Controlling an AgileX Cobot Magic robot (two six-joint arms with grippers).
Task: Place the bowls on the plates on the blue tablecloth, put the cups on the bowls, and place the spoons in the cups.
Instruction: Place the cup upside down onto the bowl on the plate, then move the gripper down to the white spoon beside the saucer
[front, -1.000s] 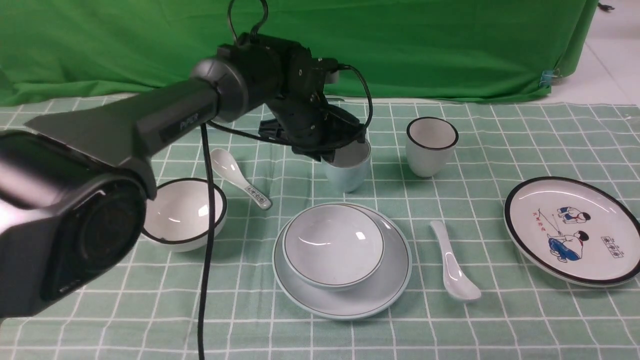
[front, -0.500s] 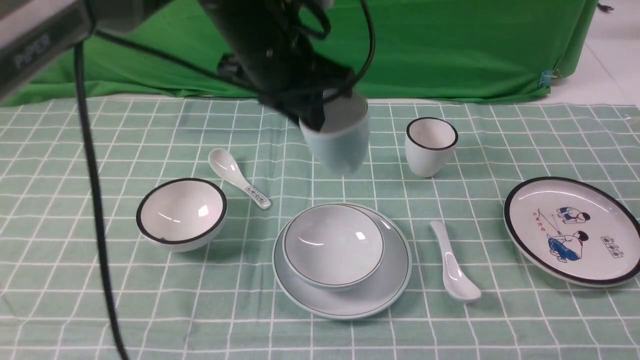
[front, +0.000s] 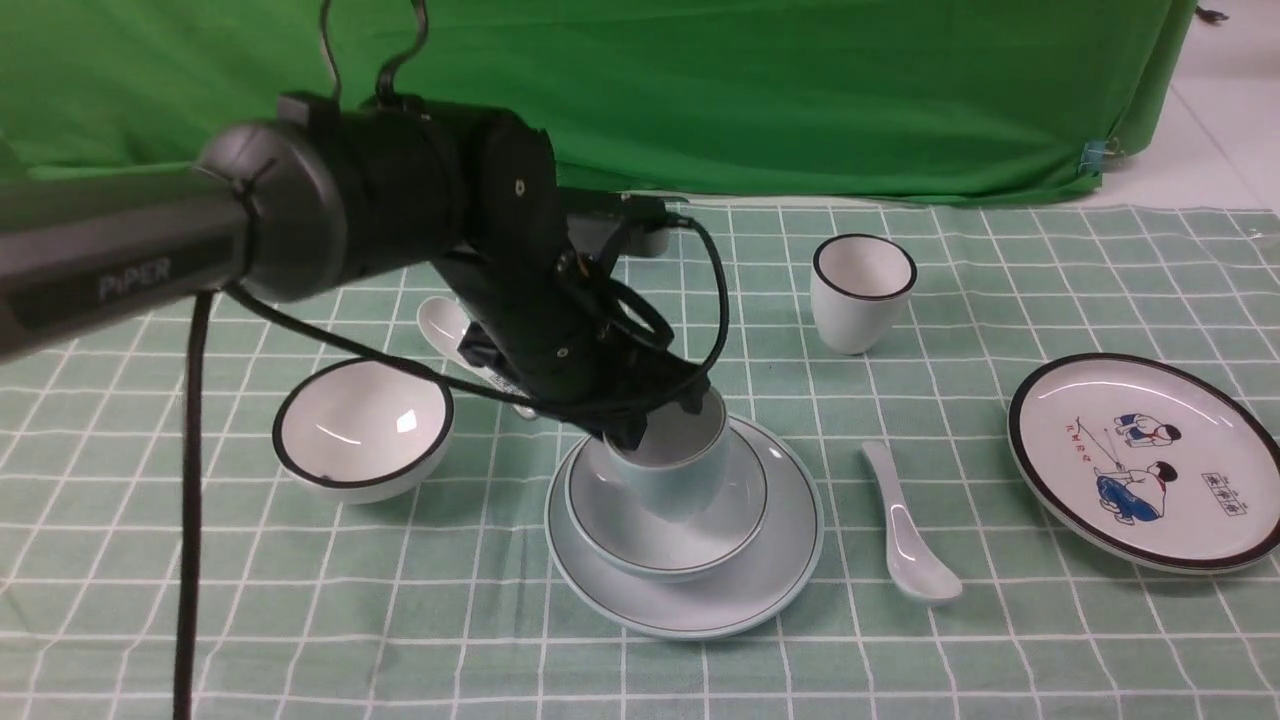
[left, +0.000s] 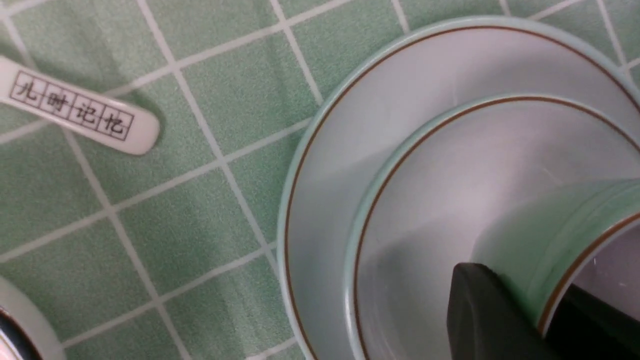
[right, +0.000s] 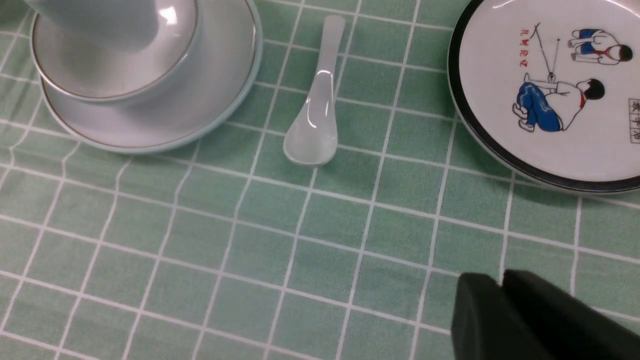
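Status: left gripper (front: 632, 432) has the blue cup (front: 672, 480) by its rim. One of its fingers (left: 480, 310) is outside the wall and the other inside, pinching it. Cup is slightly tilted, with its base down inside the blue bowl (front: 700, 525); can't tell if it touches the bowl floor. Bowl sits on the blue plate (front: 775, 570), off-centre toward the plate's left rim, mid tablecloth (front: 1000, 640).

Right gripper (right: 501, 307): fingers slightly apart with nothing between them, over bare cloth (seen only from its own wrist view). The picture plate (front: 1140, 460) and plain spoon (front: 905, 530) lie ahead of it.

Other items, all on the cloth:
- white bowl (front: 362, 425): left of the blue plate, apart from it, upright.
- white cup (front: 862, 290): upright on the far side, right of the left arm.
- picture plate: near the right edge, flat.
- plain spoon: between blue plate and picture plate, scoop end toward the robot.
- marked spoon (left: 75, 112): beyond the white bowl, mostly behind the left arm. Its handle end is near the blue plate's rim, not touching.
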